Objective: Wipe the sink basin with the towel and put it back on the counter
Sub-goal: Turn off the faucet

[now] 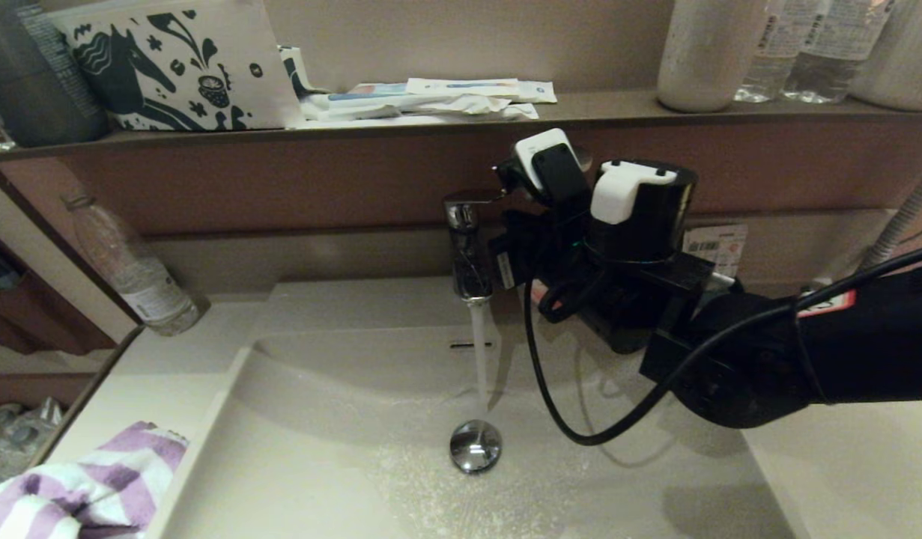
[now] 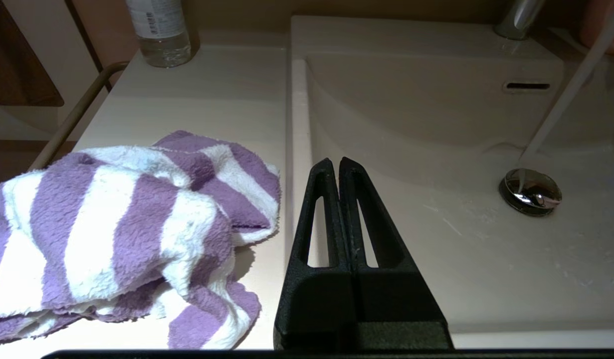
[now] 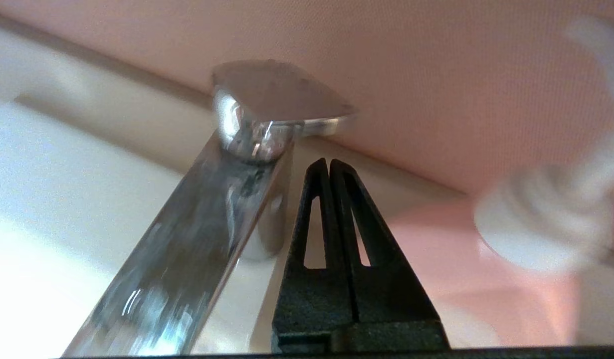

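The purple and white striped towel lies crumpled on the counter, left of the sink basin. My left gripper is shut and empty above the basin's left rim, right beside the towel without touching it. Water runs from the chrome faucet onto the drain plug. My right gripper is shut and empty, its tips just under the faucet lever. In the head view its fingers are hidden behind the wrist.
A plastic bottle stands at the counter's back left. The brown ledge holds a horse-print pouch, packets and bottles. My right arm's black cable hangs over the basin. A metal rail borders the counter's left.
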